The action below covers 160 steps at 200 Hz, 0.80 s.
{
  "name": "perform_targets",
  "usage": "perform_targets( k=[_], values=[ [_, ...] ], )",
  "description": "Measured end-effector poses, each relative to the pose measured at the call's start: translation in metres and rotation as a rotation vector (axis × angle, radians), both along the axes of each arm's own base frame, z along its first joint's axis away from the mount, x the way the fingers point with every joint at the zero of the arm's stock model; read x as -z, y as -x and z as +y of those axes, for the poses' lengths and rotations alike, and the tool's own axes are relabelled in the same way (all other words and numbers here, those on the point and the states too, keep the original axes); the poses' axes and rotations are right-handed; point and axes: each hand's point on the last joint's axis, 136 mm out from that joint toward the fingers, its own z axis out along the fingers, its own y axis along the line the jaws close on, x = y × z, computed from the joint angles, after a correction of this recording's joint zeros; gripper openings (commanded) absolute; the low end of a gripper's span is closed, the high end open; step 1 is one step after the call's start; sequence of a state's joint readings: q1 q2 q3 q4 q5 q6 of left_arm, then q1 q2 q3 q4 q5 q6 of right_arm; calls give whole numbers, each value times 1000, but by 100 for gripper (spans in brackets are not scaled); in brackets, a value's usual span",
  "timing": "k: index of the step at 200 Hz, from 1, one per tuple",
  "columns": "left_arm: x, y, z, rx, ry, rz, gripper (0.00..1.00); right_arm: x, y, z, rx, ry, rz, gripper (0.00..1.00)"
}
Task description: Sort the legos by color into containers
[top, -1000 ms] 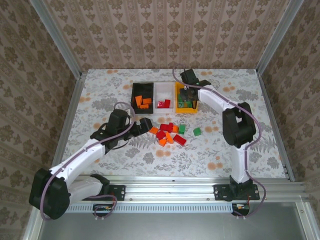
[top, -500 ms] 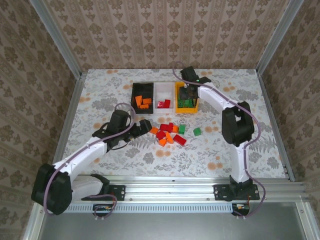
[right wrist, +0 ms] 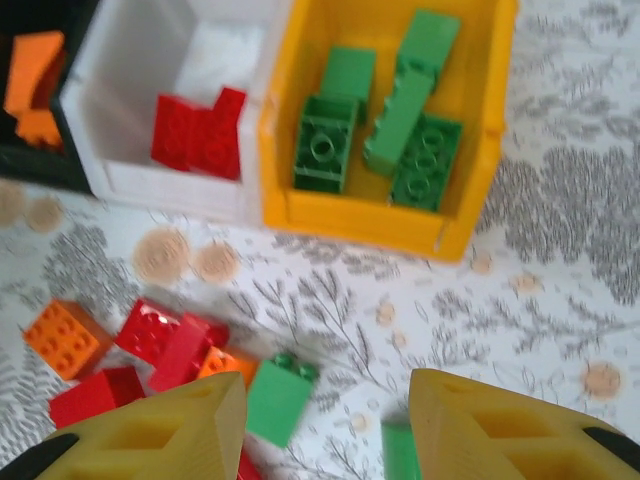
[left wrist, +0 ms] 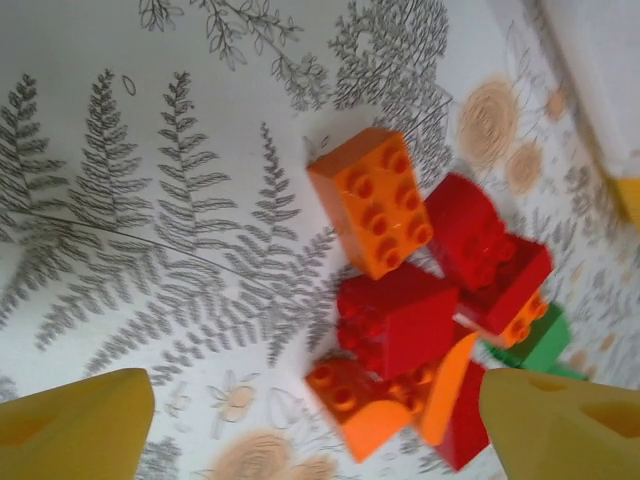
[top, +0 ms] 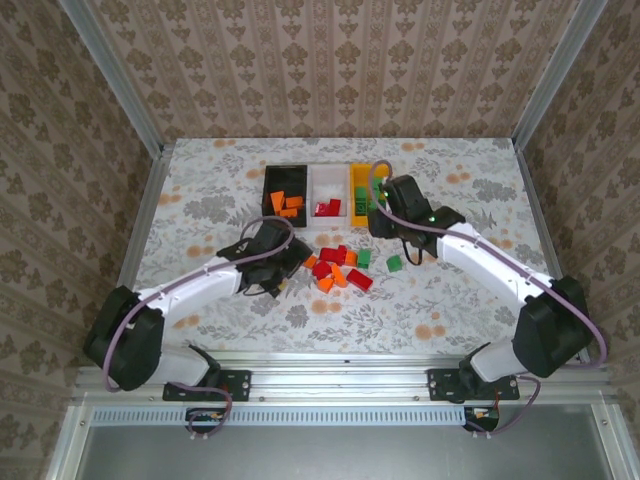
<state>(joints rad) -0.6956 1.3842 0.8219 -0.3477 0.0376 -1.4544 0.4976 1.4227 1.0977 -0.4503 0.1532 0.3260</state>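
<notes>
A loose pile of red, orange and green legos (top: 338,268) lies mid-table. My left gripper (top: 297,258) hangs at its left edge, open (left wrist: 315,430), with nothing between its fingers. My right gripper (top: 384,228) hovers between the yellow container (top: 358,195) and the pile, open (right wrist: 325,430) and holding nothing. A green brick (right wrist: 278,395) lies by its left finger. The yellow container (right wrist: 380,225) holds green bricks (right wrist: 325,145), the white one (right wrist: 170,180) red bricks (right wrist: 200,130), the black one (top: 286,190) orange bricks.
The three containers stand side by side behind the pile. A single green brick (top: 395,263) lies right of the pile. Metal rails frame the table, and patterned walls rise behind them.
The right gripper has drawn back from over the yellow container toward the pile, and its jaws have parted. The left gripper has come down at the pile's edge.
</notes>
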Motion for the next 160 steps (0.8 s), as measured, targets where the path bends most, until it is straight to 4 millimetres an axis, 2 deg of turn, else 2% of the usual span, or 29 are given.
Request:
perform_targets(
  k=[15, 36, 53, 89, 136, 160],
  values=[
    [-15, -15, -10, -57, 11, 12, 94, 10, 12, -7, 10, 3, 20, 48],
    [-26, -33, -24, -120, 34, 36, 88, 6, 23, -14, 21, -5, 3, 48],
    [-13, -36, -29, -168, 39, 89, 85, -5, 28, -19, 29, -18, -32, 48],
    [25, -25, -24, -225, -31, 211, 84, -28, 37, -27, 38, -48, -101, 48],
    [25, -34, -29, -257, -40, 208, 80, -28, 48, -34, 43, -55, -116, 48],
    [35, -38, -31, -268, -56, 225, 77, -22, 52, -36, 41, -55, -105, 49]
  ],
)
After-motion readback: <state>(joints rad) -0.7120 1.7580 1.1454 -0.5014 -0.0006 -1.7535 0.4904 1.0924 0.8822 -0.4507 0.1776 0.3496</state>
